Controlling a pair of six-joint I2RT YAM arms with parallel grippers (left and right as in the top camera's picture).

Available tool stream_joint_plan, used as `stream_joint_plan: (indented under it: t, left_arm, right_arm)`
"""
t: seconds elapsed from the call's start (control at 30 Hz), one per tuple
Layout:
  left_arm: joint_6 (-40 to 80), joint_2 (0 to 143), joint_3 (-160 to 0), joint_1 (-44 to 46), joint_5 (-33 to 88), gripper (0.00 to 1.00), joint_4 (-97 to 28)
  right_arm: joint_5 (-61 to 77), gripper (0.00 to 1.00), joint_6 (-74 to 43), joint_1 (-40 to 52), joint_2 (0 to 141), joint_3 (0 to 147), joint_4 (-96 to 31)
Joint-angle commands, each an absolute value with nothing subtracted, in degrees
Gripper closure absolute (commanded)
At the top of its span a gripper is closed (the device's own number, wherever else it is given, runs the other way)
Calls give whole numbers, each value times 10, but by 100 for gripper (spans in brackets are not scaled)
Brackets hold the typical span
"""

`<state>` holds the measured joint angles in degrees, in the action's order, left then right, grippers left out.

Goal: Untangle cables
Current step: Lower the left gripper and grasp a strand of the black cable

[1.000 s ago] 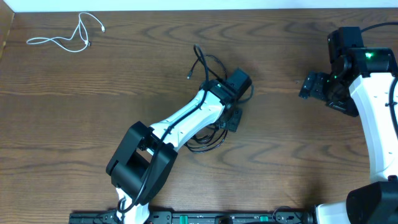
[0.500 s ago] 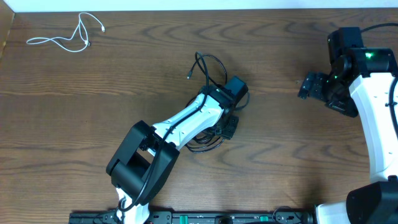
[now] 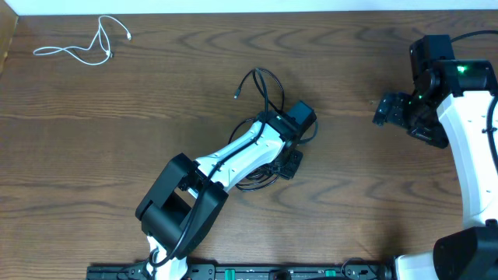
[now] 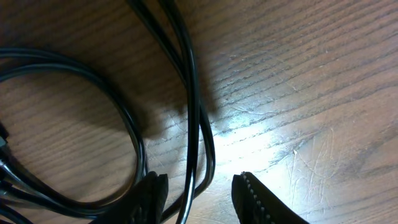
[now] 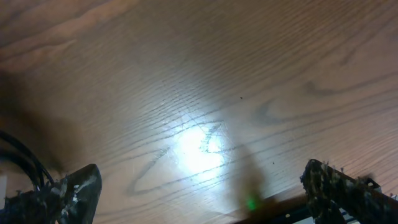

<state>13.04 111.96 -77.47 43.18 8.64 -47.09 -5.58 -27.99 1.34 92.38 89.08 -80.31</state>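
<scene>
Two black cables lie tangled at the table's middle: a loop (image 3: 259,71) with a small plug end (image 3: 236,96) above my left arm, and coils (image 3: 253,183) partly hidden under it. My left gripper (image 3: 289,162) is low over this tangle. In the left wrist view it (image 4: 199,200) is open, with black strands (image 4: 193,93) running between its fingers (image 4: 255,199). The white cable (image 3: 82,48) lies alone in loose loops at the far left corner. My right gripper (image 3: 391,109) is open and empty over bare wood at the right, and shows the same in the right wrist view (image 5: 205,193).
A pale wall edge (image 3: 233,6) runs along the table's far side. The arm bases and a black rail (image 3: 257,272) sit along the front edge. The right arm's white link (image 3: 475,148) stands along the right side.
My left gripper shifted slightly left, then back right and down over the black tangle. The upper black loop changed shape and leans more to the right. The right arm has not moved.
</scene>
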Motion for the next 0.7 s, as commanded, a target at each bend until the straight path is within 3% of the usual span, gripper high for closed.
stream_joint_plan:
  t: [0.0, 0.67]
  left_arm:
    - [121, 1120, -770, 432, 79, 61, -470]
    - [121, 1142, -770, 431, 67, 69, -458]
  right_arm:
    - [-54, 1, -273, 13, 923, 891, -805]
    - [-54, 1, -273, 16, 923, 891, -806]
